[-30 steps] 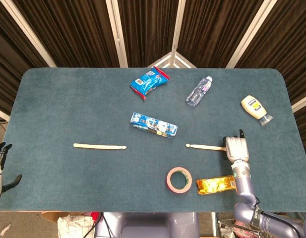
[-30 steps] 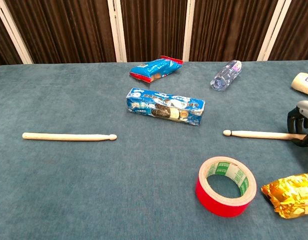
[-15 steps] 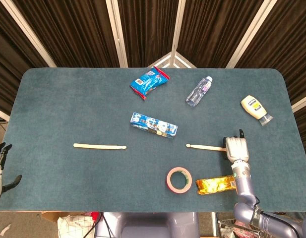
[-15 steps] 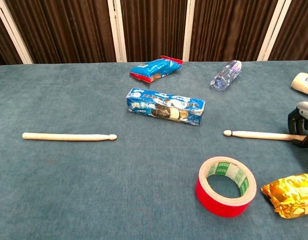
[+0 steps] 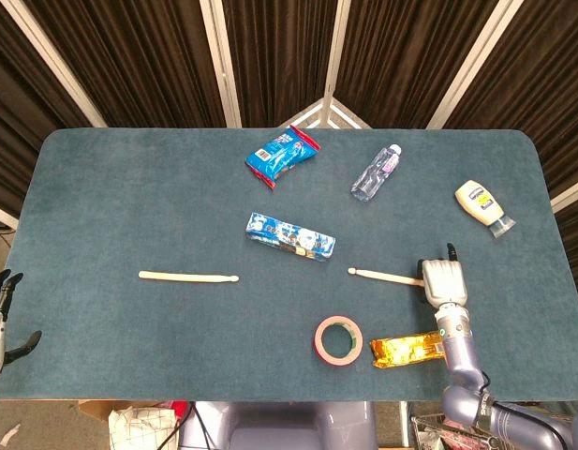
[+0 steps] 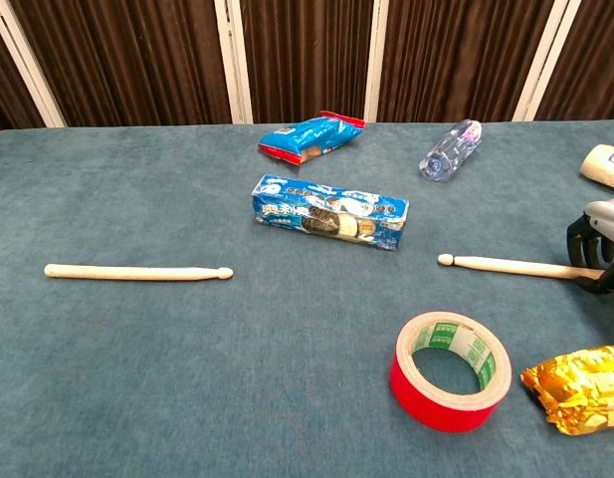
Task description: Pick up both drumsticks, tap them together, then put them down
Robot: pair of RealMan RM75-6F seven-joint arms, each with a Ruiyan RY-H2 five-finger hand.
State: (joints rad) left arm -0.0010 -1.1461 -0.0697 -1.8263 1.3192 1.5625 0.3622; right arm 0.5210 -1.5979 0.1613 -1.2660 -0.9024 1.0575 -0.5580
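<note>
Two pale wooden drumsticks lie on the blue-grey table. The left drumstick [image 5: 188, 277] [image 6: 137, 272] rests alone at centre left, tip pointing right. The right drumstick [image 5: 387, 276] [image 6: 506, 265] points its tip left. My right hand [image 5: 442, 281] [image 6: 597, 244] has its fingers curled around that stick's butt end and grips it low over the table. My left hand [image 5: 3, 309] hangs off the table's left edge with fingers apart, holding nothing, far from the left drumstick.
A blue cookie box [image 5: 290, 235] lies between the sticks, slightly behind them. A red tape roll [image 5: 338, 339] and a gold packet [image 5: 407, 350] sit near the front edge by my right arm. A blue snack bag [image 5: 283, 155], water bottle [image 5: 377, 172] and mayonnaise bottle [image 5: 484, 206] lie farther back.
The right hand and its drumstick have shifted slightly left and away from the front edge; the stick's tip has moved a little. The left hand and left drumstick have not moved.
</note>
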